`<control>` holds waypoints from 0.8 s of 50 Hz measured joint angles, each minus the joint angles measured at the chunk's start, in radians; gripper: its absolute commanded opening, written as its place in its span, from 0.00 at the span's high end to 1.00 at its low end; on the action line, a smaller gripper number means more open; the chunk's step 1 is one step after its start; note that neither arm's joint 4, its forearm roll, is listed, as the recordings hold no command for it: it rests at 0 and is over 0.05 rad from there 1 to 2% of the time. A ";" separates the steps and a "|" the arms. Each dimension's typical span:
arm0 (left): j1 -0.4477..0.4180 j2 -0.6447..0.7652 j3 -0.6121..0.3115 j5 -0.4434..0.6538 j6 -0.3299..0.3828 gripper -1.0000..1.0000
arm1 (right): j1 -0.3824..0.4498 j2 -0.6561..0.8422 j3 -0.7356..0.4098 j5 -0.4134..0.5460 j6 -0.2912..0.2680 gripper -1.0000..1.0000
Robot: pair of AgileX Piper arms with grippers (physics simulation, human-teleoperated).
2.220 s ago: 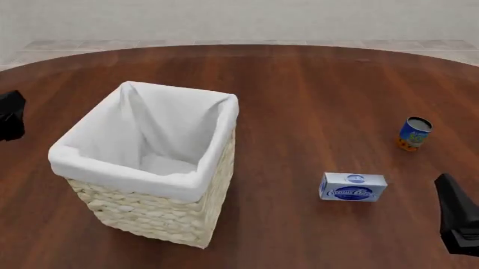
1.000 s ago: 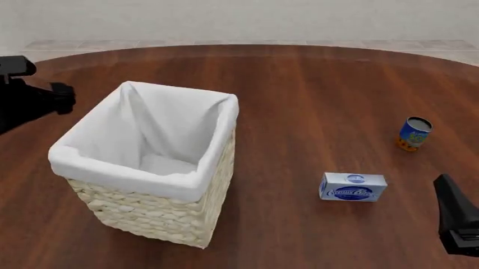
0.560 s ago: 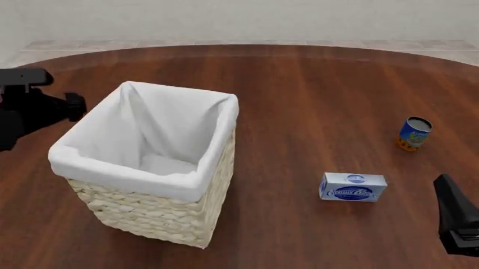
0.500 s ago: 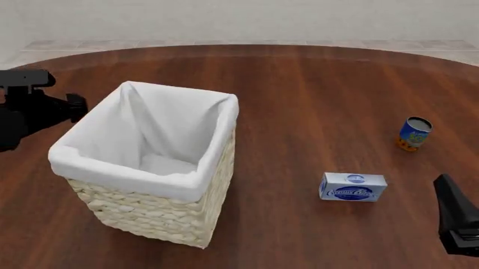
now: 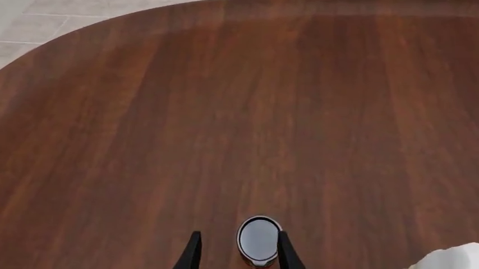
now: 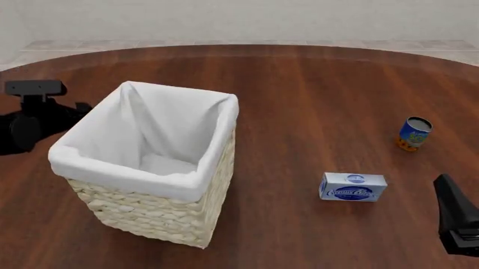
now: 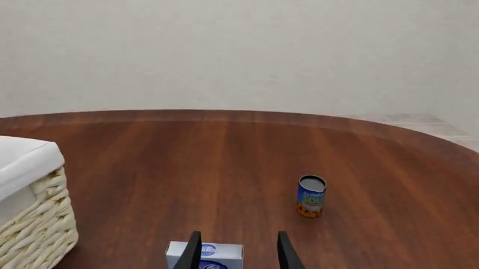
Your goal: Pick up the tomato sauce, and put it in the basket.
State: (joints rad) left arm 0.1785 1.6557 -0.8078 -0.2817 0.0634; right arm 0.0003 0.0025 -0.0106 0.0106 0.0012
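The basket (image 6: pixel 161 207) of pale wicker with a white liner stands at the table's left. In the left wrist view a small can with a grey lid, the tomato sauce (image 5: pixel 259 240), stands upright on the table, its label hidden from above. My left gripper (image 5: pixel 238 235) is open above it, the can between the fingers and close to one finger (image 5: pixel 288 255). In the front view the can is hidden and my left arm (image 6: pixel 33 115) is beside the basket's far left side. My right gripper (image 7: pixel 238 241) is open and empty at the near right.
A blue can with an orange base (image 6: pixel 414 133) stands at the right, also in the right wrist view (image 7: pixel 311 196). A blue-and-white box (image 6: pixel 353 186) lies nearer, just ahead of the right gripper (image 7: pixel 206 253). A basket corner (image 5: pixel 458 256) shows in the left wrist view.
My left arm has come in from the left edge and moved right, up to the basket's far left side. The right arm and the objects have not moved.
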 measured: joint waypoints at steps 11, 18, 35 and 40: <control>-0.004 0.047 -0.008 -0.023 0.008 0.00 | 0.000 0.000 0.000 0.000 0.000 0.00; -0.013 0.074 -0.020 -0.030 0.012 0.00 | 0.000 0.000 0.000 0.000 0.000 0.00; -0.027 0.108 -0.034 -0.038 0.015 0.00 | 0.000 0.000 0.000 0.000 0.000 0.00; -0.028 0.117 -0.034 -0.044 0.016 0.00 | 0.000 0.000 0.000 0.000 0.000 0.00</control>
State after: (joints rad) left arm 0.1509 1.7728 -0.8420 -0.3259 0.0789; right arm 0.0003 0.0025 -0.0107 0.0107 0.0012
